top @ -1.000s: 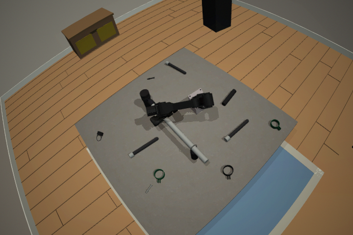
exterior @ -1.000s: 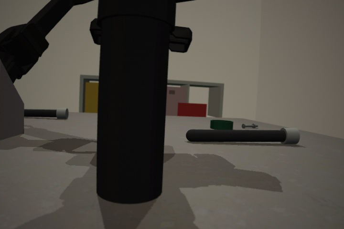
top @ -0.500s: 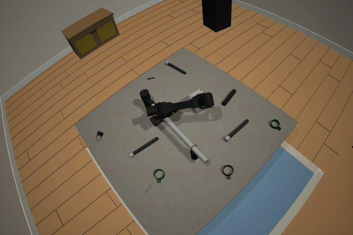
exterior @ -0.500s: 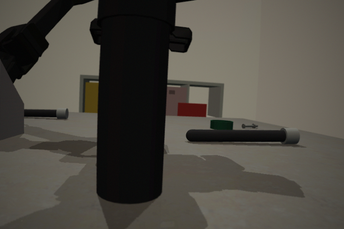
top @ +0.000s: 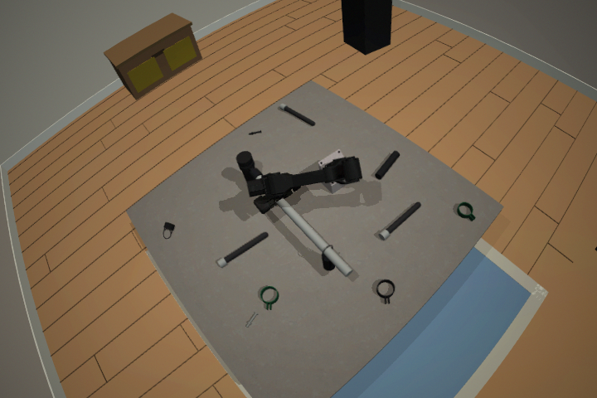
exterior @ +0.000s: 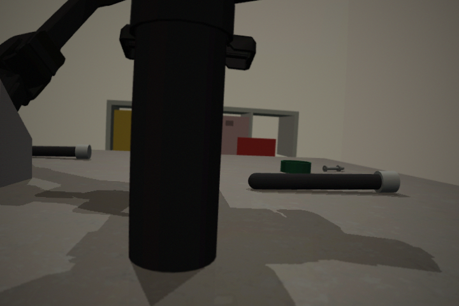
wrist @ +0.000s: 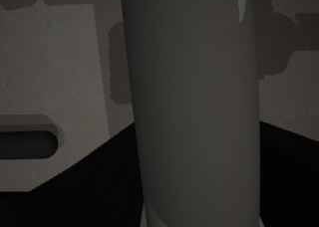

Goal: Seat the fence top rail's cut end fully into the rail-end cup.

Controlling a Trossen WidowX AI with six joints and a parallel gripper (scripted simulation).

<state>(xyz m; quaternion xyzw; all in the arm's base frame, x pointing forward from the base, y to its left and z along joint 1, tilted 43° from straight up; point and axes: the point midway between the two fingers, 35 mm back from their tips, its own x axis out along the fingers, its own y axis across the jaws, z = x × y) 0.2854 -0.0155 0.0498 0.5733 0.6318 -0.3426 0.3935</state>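
The big black post stands upright, with a dark collar around its upper part in the exterior view. The pale grey rail runs through the loop cap on the short line post, toward the big post. My gripper is shut on the rail near its big-post end, a finger on either side of it. A small pale patch shows between arm and big post. The arm hides the rail's cut end and the rail-end cup, so I cannot tell whether they meet.
The grey mat bears dark capped rods, another rod, a plain black rod, green rings, a black ring and small bolts. The arm's pale base stands on the right in the top view.
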